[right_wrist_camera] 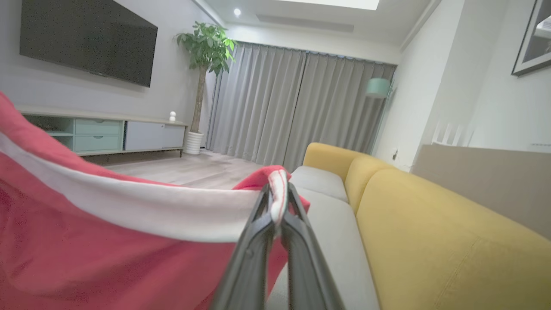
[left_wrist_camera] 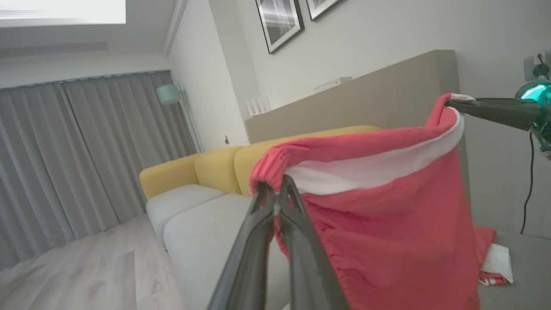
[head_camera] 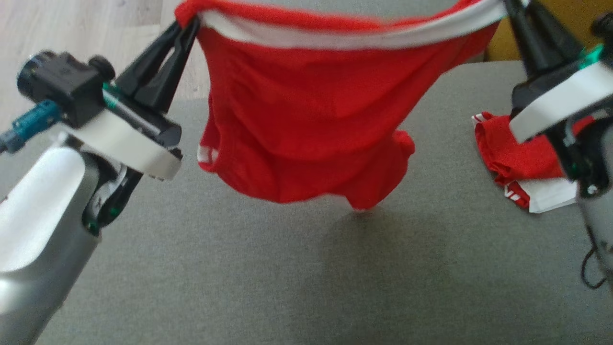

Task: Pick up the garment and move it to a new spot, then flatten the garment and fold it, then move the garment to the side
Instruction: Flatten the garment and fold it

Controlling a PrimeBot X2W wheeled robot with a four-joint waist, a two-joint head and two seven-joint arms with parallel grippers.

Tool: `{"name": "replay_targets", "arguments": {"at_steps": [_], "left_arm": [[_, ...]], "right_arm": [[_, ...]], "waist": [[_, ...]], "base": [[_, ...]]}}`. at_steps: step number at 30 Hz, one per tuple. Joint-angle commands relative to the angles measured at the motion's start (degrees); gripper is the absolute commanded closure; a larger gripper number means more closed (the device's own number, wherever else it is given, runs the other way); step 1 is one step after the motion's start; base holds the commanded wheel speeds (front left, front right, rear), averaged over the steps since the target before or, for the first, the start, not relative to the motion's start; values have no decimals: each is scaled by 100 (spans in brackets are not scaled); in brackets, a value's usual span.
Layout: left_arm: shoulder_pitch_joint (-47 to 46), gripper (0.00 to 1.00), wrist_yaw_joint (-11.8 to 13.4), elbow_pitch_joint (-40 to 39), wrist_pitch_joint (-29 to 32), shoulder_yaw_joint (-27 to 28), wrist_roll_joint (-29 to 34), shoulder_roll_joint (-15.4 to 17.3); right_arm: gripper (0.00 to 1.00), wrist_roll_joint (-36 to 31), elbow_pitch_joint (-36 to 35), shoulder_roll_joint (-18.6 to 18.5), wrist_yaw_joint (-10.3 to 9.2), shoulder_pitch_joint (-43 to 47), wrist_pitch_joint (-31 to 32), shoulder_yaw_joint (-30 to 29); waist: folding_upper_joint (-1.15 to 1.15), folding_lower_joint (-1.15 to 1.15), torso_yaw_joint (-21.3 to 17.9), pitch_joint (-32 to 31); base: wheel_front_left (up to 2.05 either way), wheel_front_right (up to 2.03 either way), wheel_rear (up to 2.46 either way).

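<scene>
Hanging in mid-air in the head view: the garment [head_camera: 306,120], red shorts with a white waistband [head_camera: 335,39], stretched wide between both arms. It hangs above the grey table [head_camera: 268,278]. The lowest fold sits close over the table top; contact cannot be told. A shadow lies beneath it.
- left gripper [head_camera: 189,24]: fingers pressed together on the left end of the waistband, cloth bunched over the tips.
- right gripper [head_camera: 511,8]: at the top right edge, fingers reaching to the other end of the waistband; tips cut off by the frame.
- A second red-and-white cloth [head_camera: 522,163] lies folded on the table at the right, partly behind the right arm, well apart from the hanging garment.

Left wrist view: the two dark fingers meet at their tips, pinching the gathered red corner of the waistband. The garment spreads away to the right and down. The right gripper enters from the right edge, clamped on the far corner. A yellow and grey sofa [left_wrist_camera: 206,185] stands behind, with grey curtains [left_wrist_camera: 86,150] beyond it.

Right wrist view: the fingers are closed on the white band and its red edge, cloth pinched between the tips. The garment runs off to the left and fills the lower left. The sofa runs along the right side.
</scene>
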Motion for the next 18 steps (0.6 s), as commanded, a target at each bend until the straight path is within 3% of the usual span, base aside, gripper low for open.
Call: {"name": "replay_targets", "arguments": {"at_steps": [1, 8, 13, 18], "left_arm": [[-196, 100, 108, -218, 66, 378, -74, 350], [-567, 100, 53, -36, 275, 434, -208, 326], [-1653, 100, -160, 912, 342, 296, -76, 41], [-3006, 100, -252, 2199, -55, 283, 142, -326]], "right_arm": [[100, -117, -454, 147, 39, 30, 299, -144], [100, -319, -479, 351, 39, -303, 658, -297], [100, -448, 663, 472, 39, -1541, 354, 4], [100, -773, 2186, 708, 39, -3100, -532, 396]], "waist": [[0, 1, -28, 177], [0, 1, -72, 943], [0, 1, -77, 1734], [0, 1, -47, 2344]], "base": [[0, 0, 0], [0, 0, 0], [0, 0, 0], [0, 0, 0]]}}
